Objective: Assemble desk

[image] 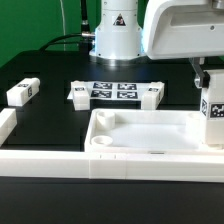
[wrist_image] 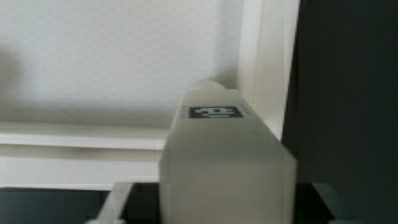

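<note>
The white tray-like tabletop (image: 150, 135) lies at the front with its raised rim up and a round socket (image: 101, 144) in its near corner. My gripper (image: 212, 100) is shut on a white tagged leg (image: 214, 118) and holds it upright over the tabletop's corner at the exterior view's right. In the wrist view the held leg (wrist_image: 222, 150) fills the middle between my fingers (wrist_image: 121, 198), over the tabletop's rim (wrist_image: 267, 60). Three other legs lie on the table: one at the left (image: 22, 92) and two (image: 80, 93) (image: 150, 95) further back.
The marker board (image: 112, 91) lies flat between the two back legs. A long white border rail (image: 40, 160) runs along the front and left of the black table. The robot's base (image: 115, 35) stands at the back.
</note>
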Robot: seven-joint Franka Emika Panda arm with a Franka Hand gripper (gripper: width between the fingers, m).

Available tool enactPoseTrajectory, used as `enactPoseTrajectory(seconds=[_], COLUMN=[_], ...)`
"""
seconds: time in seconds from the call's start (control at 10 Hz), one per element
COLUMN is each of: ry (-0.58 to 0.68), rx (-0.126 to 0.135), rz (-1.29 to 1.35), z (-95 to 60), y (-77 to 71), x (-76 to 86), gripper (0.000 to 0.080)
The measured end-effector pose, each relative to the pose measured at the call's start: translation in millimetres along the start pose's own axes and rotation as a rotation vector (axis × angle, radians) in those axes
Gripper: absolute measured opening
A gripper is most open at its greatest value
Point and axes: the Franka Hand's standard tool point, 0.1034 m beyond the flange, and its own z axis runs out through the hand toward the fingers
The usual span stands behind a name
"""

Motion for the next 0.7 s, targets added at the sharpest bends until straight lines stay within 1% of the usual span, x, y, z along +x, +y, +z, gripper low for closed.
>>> enactPoseTrajectory(seconds=[0.1,0.5,0.7], ry=[0.0,0.0,0.003], rx=[0.002,0.011,0.047], rz=[0.028,0.315,0.529], z=[0.1,0.2,1.2], y=[-0.4,-1.3,1.3], x=[-0.1,0.0,0.0], gripper=[0.0289,0.029,0.029])
